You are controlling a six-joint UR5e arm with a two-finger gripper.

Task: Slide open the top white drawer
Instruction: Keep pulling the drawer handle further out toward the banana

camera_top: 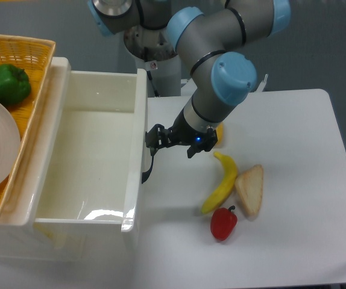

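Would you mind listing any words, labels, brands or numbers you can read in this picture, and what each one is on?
None can be read.
The drawer, basket, table and foods carry no print.
A small mark on the arm's base is too blurred to read.

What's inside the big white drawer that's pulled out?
The top white drawer looks empty: only its smooth white floor and walls show, with a shiny glare near the front. The part farthest back, under the yellow basket, is covered, so I can't see in there.
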